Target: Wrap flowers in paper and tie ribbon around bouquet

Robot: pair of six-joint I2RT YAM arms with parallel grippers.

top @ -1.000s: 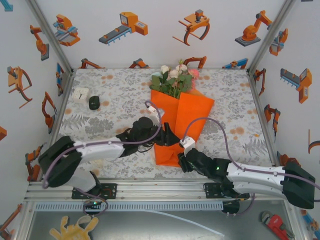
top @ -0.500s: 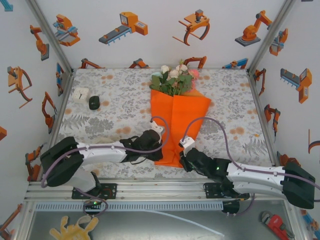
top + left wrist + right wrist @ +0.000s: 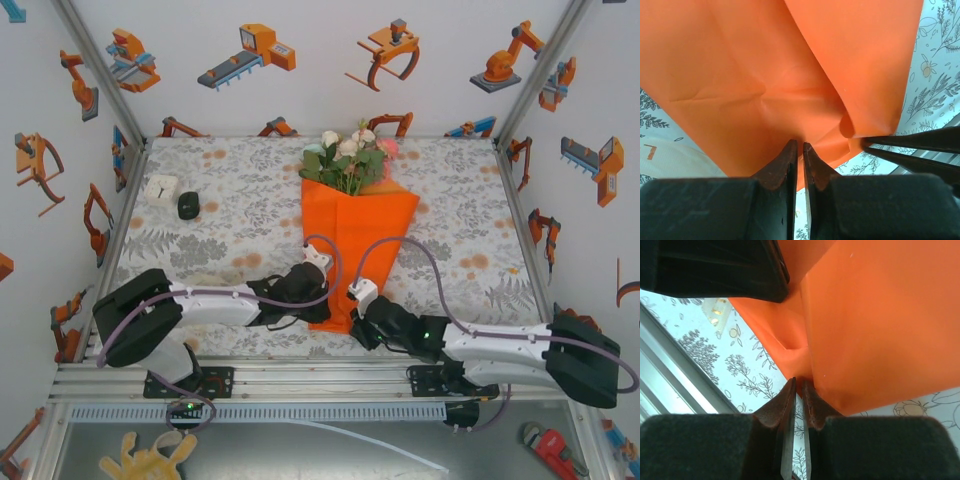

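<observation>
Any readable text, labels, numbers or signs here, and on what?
None can be read.
The white box at far left bears dark marks, too small to read.
The wall stickers are pictures of robots and tools, no words.
The orange paper is plain.

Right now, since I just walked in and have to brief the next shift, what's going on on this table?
A robot is wrapping flowers in orange paper. The paper is folded into a cone lying on the patterned tablecloth, blooms poking out of its far end. The left end effector and the right end effector are both shut on the paper at the cone's narrow near tip, one from each side.
</observation>
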